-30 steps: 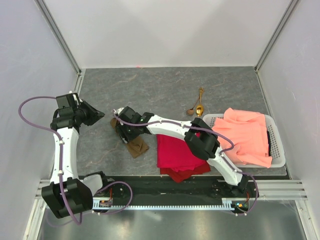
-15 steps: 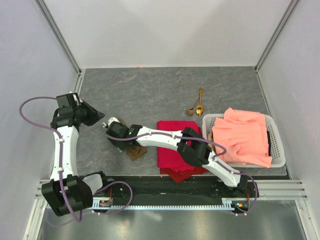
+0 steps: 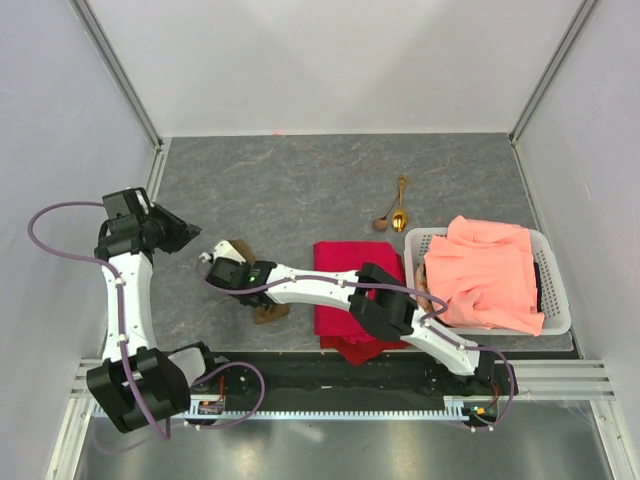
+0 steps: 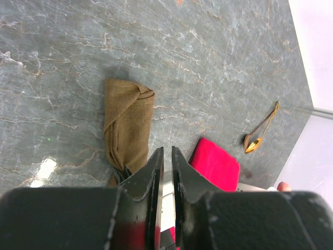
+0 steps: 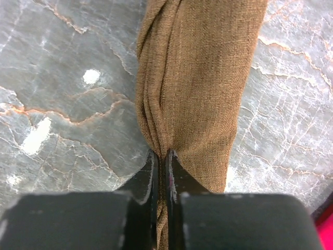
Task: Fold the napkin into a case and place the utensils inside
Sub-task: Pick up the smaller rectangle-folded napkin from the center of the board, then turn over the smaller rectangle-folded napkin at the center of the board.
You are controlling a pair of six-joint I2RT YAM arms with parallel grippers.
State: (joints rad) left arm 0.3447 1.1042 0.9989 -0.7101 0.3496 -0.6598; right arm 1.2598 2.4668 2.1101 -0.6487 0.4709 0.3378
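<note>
Slippage is the risk: the right gripper (image 5: pixel 160 154) is clamped on only a thin ridge of the napkin (image 5: pixel 197 78), so a pull could free some layers and leave a twisted bundle instead of a flat fold. The cloth is a thin, matte, olive-brown weave, bunched into a creased roll on the veined grey table (image 3: pixel 300 180), beside the red cloth (image 3: pixel 338 312). The left gripper (image 4: pixel 167 151) hangs above, fingers nearly together, holding nothing. The 2 shiny gold utensils (image 3: pixel 396 210) lie close together.

Grey table (image 3: pixel 300 180) carries napkin (image 4: pixel 127 125), red cloth (image 3: pixel 335 320), 2 utensils (image 3: pixel 398 208), basket (image 3: pixel 418 236).
</note>
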